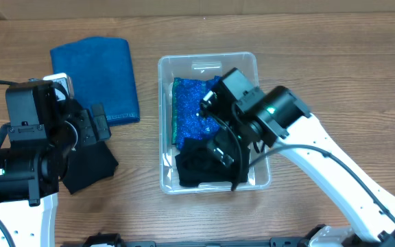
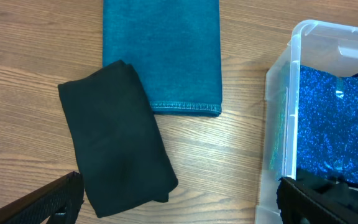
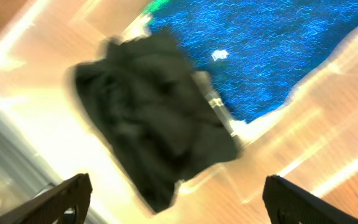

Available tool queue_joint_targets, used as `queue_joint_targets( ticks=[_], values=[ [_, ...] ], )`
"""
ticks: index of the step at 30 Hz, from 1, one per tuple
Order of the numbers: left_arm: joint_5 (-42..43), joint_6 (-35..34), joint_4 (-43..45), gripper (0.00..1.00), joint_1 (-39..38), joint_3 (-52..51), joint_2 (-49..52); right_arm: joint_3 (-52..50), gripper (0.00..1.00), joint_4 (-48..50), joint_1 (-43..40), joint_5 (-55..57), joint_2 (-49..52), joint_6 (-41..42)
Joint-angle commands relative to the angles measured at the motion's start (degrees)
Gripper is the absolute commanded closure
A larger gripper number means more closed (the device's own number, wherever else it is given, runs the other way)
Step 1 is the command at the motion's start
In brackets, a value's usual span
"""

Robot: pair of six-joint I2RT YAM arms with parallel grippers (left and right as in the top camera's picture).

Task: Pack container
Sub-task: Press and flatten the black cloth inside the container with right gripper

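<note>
The clear plastic container (image 1: 162,123) sits at the table's middle. It holds a sparkly blue cloth (image 1: 189,103) at the back and a crumpled black cloth (image 1: 196,167) at the front. My right gripper (image 3: 178,202) is open and empty above the container, over the black cloth (image 3: 157,140) and the blue cloth (image 3: 272,50). My left gripper (image 2: 179,202) is open and empty above the table, left of the container (image 2: 278,124). A folded black cloth (image 2: 117,146) lies just beyond its fingers, and a folded teal towel (image 2: 161,53) lies farther back.
The teal towel (image 1: 98,75) lies at the back left of the wooden table, and the folded black cloth (image 1: 91,165) lies partly under my left arm. The right arm reaches over the container's right side.
</note>
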Motion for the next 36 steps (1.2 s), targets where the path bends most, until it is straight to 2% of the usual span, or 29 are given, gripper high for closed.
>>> queue_joint_targets(
  ticks=[1, 6, 9, 16, 21, 23, 27, 32, 36],
  values=[
    [-0.2, 1.1, 0.0, 0.0, -0.2, 1.0, 0.1, -1.5, 0.96, 0.0, 0.2, -11.6, 0.0, 0.8],
    [-0.2, 1.1, 0.1, 0.0, -0.2, 1.0, 0.1, -14.9, 0.96, 6.3, 0.2, -17.2, 0.1, 0.6],
    [-0.2, 1.1, 0.1, 0.0, -0.2, 1.0, 0.1, -19.2, 0.96, 7.4, 0.2, -17.7, 0.1, 0.4],
    [-0.2, 1.1, 0.1, 0.0, -0.2, 1.0, 0.1, -20.8, 0.96, 10.9, 0.2, -17.4, 4.5, 0.5],
    [-0.2, 1.1, 0.0, 0.0, -0.2, 1.0, 0.1, -21.0, 0.94, 23.5, 0.2, -2.9, 11.6, 8.7],
    [-0.2, 1.1, 0.0, 0.0, -0.2, 1.0, 0.1, -21.0, 0.88, 27.1, 0.2, 0.5, 13.2, 9.0],
    [-0.2, 1.1, 0.0, 0.0, -0.2, 1.0, 0.1, -21.0, 0.87, 34.1, 0.2, 8.7, 14.0, 11.3],
    [-0.2, 1.1, -0.3, 0.0, -0.2, 1.0, 0.1, -21.0, 0.87, 31.7, 0.2, 8.6, 14.0, 11.3],
    [-0.2, 1.1, -1.5, 0.0, -0.2, 1.0, 0.1, -19.8, 0.96, 29.3, 0.2, 8.7, 13.4, 13.1]
  ],
)
